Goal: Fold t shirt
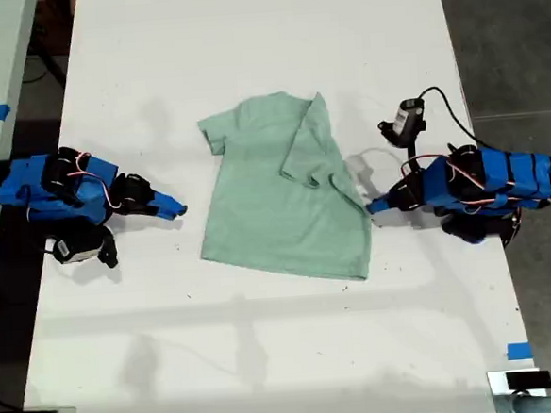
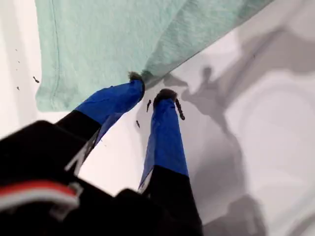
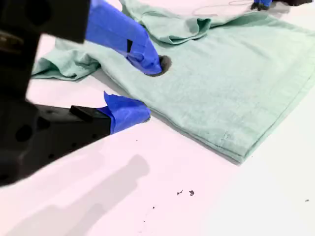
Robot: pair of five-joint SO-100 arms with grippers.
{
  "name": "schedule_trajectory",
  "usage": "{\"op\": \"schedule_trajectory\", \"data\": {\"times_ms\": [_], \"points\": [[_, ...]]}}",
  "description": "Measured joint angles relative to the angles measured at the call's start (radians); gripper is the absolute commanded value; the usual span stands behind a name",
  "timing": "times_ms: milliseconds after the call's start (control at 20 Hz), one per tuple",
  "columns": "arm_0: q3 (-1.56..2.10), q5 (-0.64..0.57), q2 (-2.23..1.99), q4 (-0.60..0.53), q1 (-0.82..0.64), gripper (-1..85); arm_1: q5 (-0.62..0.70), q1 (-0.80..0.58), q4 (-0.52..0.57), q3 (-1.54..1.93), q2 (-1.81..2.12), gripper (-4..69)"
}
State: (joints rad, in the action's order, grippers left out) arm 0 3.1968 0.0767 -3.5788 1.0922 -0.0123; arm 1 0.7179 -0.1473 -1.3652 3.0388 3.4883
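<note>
My first hand (image 2: 149,93) is holding its blue-taped fingers only slightly apart with nothing between them, one dark tip touching the t shirt (image 1: 275,197) at its edge on the exterior view's right. My second hand (image 3: 151,89) is partly open at the opposite edge, one finger hovering over the cloth and the other low beside it. The shirt, soft pale mint knit, is lying flat mid-way between both hands on the smooth white surface (image 1: 266,339), one sleeve folded inward.
</note>
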Motion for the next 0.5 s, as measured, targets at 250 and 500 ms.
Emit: {"op": "schedule_trajectory", "data": {"times_ms": [250, 500], "points": [[0.000, 0.000, 0.000, 0.000, 0.000, 12.0, 0.035, 0.000, 0.000, 0.000, 0.000, 7.0], [0.000, 0.000, 0.000, 0.000, 0.000, 12.0, 0.044, 0.000, 0.000, 0.000, 0.000, 6.9]]}}
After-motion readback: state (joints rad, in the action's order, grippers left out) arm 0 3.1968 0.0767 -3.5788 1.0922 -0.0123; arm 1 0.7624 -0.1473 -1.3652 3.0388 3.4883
